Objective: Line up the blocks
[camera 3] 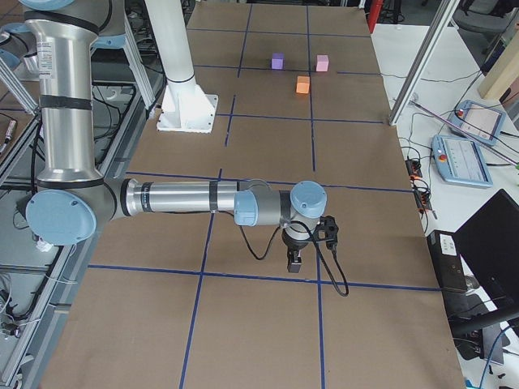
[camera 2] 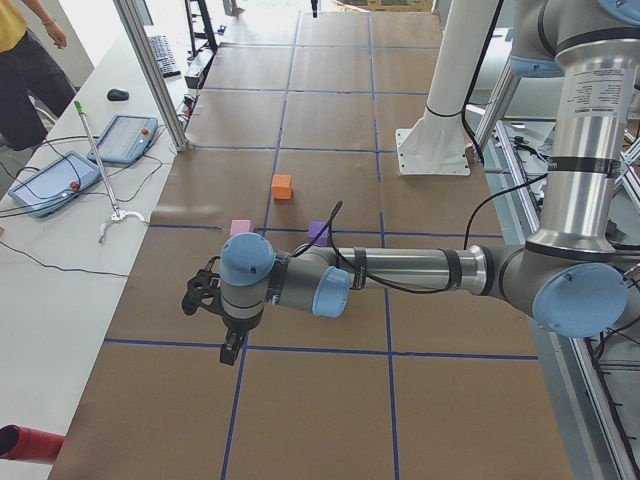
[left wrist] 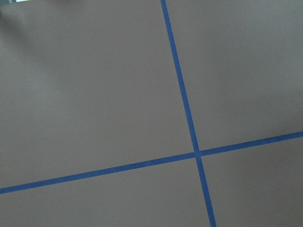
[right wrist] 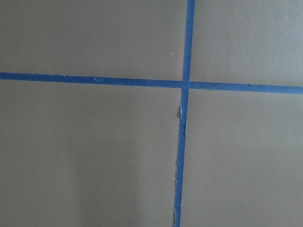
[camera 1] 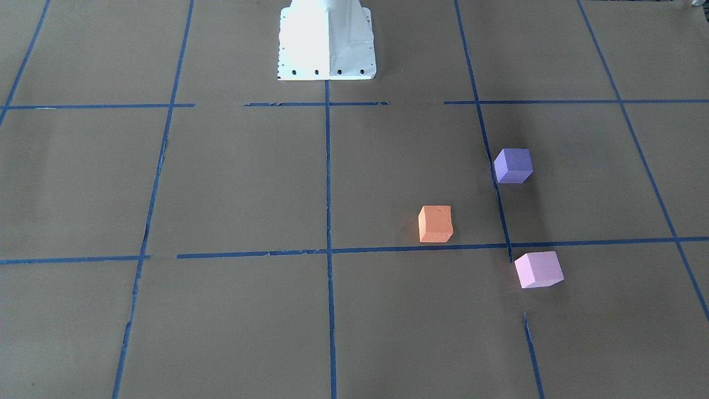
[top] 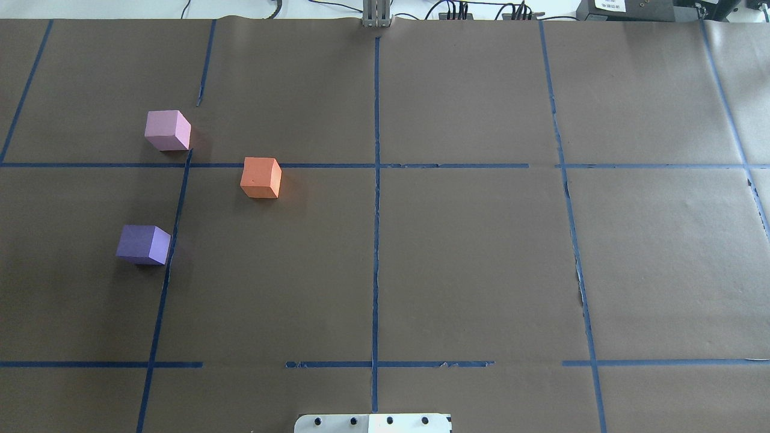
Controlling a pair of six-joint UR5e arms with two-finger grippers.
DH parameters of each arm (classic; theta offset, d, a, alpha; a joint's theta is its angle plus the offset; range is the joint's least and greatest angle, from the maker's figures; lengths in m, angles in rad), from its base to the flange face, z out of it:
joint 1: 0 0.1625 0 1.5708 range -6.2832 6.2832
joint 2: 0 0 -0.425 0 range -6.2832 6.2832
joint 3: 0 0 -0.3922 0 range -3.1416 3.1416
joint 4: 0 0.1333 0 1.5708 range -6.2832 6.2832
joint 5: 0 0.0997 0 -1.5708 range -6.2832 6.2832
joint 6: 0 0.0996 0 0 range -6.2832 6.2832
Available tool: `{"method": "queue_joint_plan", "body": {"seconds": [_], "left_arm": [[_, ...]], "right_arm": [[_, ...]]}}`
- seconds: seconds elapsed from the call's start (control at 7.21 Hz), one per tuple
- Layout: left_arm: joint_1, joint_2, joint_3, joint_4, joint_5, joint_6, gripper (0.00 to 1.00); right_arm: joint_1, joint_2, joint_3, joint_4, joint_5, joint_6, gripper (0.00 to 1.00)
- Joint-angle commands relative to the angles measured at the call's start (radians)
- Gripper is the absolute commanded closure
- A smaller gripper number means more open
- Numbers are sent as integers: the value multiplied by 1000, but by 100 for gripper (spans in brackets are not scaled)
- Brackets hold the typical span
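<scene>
Three blocks lie apart on the brown paper on the robot's left side. The orange block (top: 261,177) lies nearest the middle, the pale pink block (top: 167,130) farther away and to its left, and the violet-purple block (top: 143,244) nearer the robot. They form a triangle, not a line. My left gripper (camera 2: 232,350) hangs over the table's left end, well away from the blocks; I cannot tell if it is open. My right gripper (camera 3: 294,263) hangs over the right end; I cannot tell its state either. Both wrist views show only paper and tape.
Blue tape lines (top: 376,180) mark a grid on the paper. The white robot base (camera 1: 325,41) stands at the table's near middle edge. Pendants and cables (camera 2: 60,180) lie on a side bench beyond the far edge, where a person stands.
</scene>
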Motion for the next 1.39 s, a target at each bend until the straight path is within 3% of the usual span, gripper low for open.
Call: {"method": "queue_joint_plan", "body": {"seconds": [0.0, 0.83, 0.97, 1.25], "left_arm": [[3, -2, -1, 45, -6, -5, 0], [10, 19, -127, 51, -8, -112, 0], [67, 15, -135, 31, -6, -137, 0], [272, -4, -182, -105, 3, -433, 0]], "right_arm": [[0, 0, 0, 0, 0, 0, 0], [0, 0, 0, 0, 0, 0, 0], [0, 0, 0, 0, 0, 0, 0], [0, 0, 0, 0, 0, 0, 0]]}}
